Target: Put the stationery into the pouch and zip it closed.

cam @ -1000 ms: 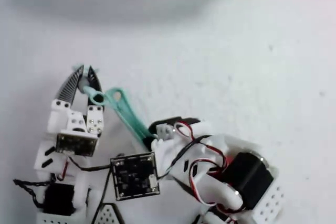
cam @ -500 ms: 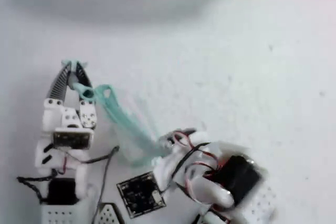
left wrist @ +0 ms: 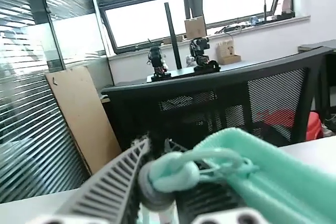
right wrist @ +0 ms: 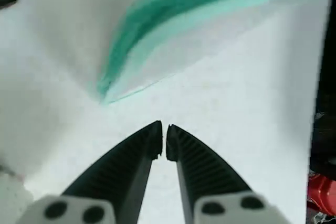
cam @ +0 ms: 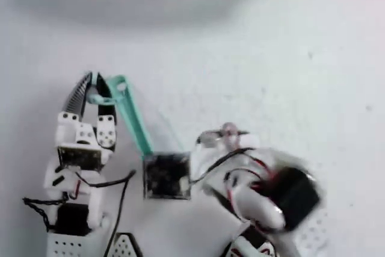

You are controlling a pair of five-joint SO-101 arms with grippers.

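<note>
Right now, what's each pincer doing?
Left pincer: shut on the pull cord of the teal pouch.
Right pincer: shut, holding nothing.

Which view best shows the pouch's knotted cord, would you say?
Left wrist view: the cord sits close up in the left gripper. High view shows it small; right wrist view shows the pouch itself.

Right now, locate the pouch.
In the high view the pouch is at the table's left, one end held by the left gripper, the other beside the right arm.
</note>
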